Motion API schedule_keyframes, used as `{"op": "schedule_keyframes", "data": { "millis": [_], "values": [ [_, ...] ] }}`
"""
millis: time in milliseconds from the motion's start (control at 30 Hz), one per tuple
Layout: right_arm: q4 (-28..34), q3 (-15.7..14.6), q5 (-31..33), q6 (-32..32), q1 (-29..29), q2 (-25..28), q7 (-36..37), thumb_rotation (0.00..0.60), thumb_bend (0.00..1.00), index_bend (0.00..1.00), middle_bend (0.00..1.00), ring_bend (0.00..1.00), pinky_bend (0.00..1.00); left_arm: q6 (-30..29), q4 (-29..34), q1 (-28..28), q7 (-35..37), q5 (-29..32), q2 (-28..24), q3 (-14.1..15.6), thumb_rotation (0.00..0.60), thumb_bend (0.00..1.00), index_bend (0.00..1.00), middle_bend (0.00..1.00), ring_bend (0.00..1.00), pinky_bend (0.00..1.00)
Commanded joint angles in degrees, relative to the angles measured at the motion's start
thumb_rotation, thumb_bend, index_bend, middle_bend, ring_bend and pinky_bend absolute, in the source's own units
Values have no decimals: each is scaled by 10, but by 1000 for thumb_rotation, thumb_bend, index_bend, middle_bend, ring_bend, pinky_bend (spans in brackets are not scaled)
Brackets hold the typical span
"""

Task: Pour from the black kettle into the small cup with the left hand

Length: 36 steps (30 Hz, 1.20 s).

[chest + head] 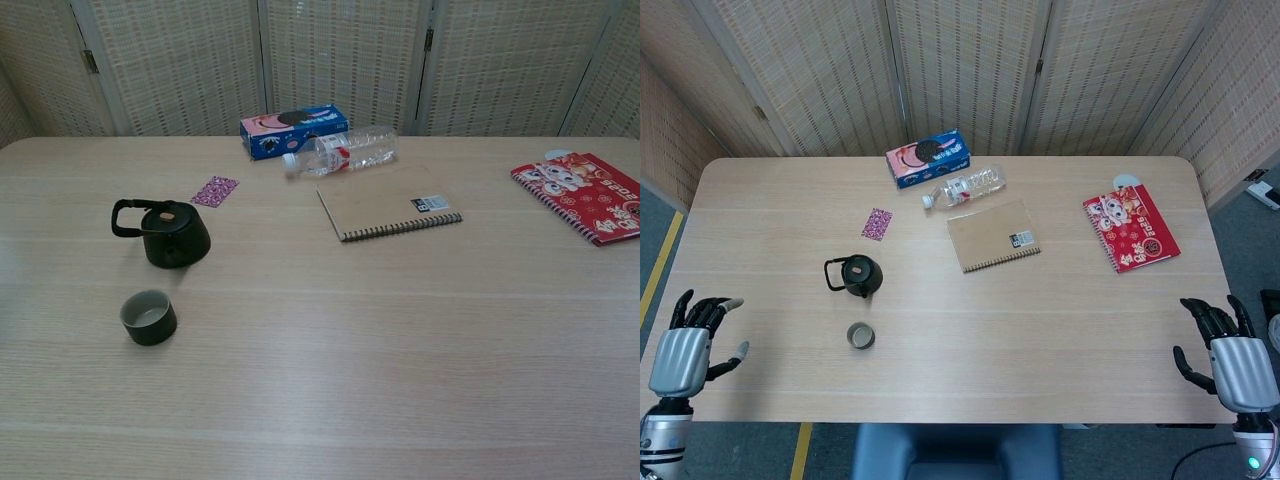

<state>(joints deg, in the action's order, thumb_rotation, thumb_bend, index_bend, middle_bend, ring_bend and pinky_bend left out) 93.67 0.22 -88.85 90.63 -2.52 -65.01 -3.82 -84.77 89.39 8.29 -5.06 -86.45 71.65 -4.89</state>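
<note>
The black kettle (859,275) (171,234) stands upright on the left half of the table, its handle pointing left. The small dark cup (861,336) (149,317) sits just in front of it, apart from it. My left hand (685,349) hovers off the table's front left corner, fingers spread and holding nothing, far from the kettle. My right hand (1232,352) is at the front right corner, fingers apart and empty. Neither hand shows in the chest view.
At the back lie a blue cookie box (928,157), a plastic bottle (964,187) on its side, a small pink card (877,223), a brown notebook (993,235) and a red spiral notebook (1131,227). Woven screens stand behind the table.
</note>
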Motion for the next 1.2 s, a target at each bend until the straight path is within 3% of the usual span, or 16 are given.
{"op": "schedule_keyframes", "data": {
  "millis": [33, 167, 667, 1000, 1067, 1200],
  "values": [
    [0, 1, -4, 0, 1, 0, 2, 504, 450, 143, 220, 226, 52, 22, -9, 21, 10, -11, -3, -3, 600, 347, 282, 294, 228, 1],
    [0, 2, -8, 2, 3, 3, 6, 505, 450, 143, 220, 228, 51, 67, -26, 58, 41, -12, -7, -14, 600, 352, 299, 318, 243, 44],
    [5, 4, -23, 11, 12, 12, 11, 527, 449, 143, 221, 228, 52, 267, -95, 208, 108, 20, 3, -44, 600, 347, 345, 360, 282, 13],
    [5, 6, -18, 10, 19, 13, 14, 543, 450, 143, 224, 226, 52, 395, -149, 285, 119, 102, 37, -64, 599, 268, 323, 360, 237, 0],
    [5, 6, -17, 9, 19, 13, 14, 545, 449, 142, 225, 228, 52, 416, -160, 297, 123, 117, 42, -67, 563, 255, 310, 359, 228, 0],
    [6, 7, -15, 3, 19, 14, 14, 547, 450, 143, 230, 230, 52, 495, -177, 330, 115, 173, 41, -69, 357, 220, 267, 311, 175, 0]
  ]
}}
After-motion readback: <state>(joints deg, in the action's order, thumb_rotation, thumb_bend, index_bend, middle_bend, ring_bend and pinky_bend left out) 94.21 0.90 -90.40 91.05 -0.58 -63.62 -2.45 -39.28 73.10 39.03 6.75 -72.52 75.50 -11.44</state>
